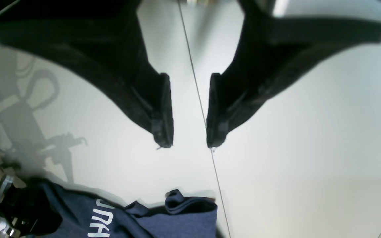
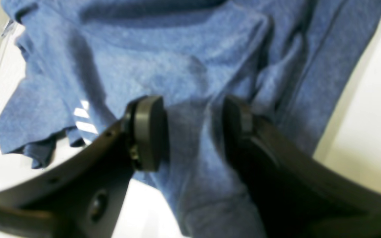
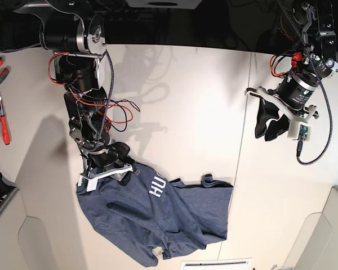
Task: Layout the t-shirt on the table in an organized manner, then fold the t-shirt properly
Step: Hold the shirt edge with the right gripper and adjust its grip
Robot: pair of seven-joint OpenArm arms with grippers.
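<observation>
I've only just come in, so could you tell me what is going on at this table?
A two-armed robot is working on a navy t-shirt that lies crumpled, not yet spread out, on the white table. The right gripper is down on the fabric with its jaws apart and cloth showing between them. The left gripper hovers open over bare table, well away from the shirt.

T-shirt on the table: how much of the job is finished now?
Done: nothing visible; the t-shirt lies crumpled on the table. In hand: the right end effector sits on the cloth with a ridge between its open fingers; whether it grips is unclear. The left end effector is open above bare table. Left: spreading flat, then folding.
</observation>
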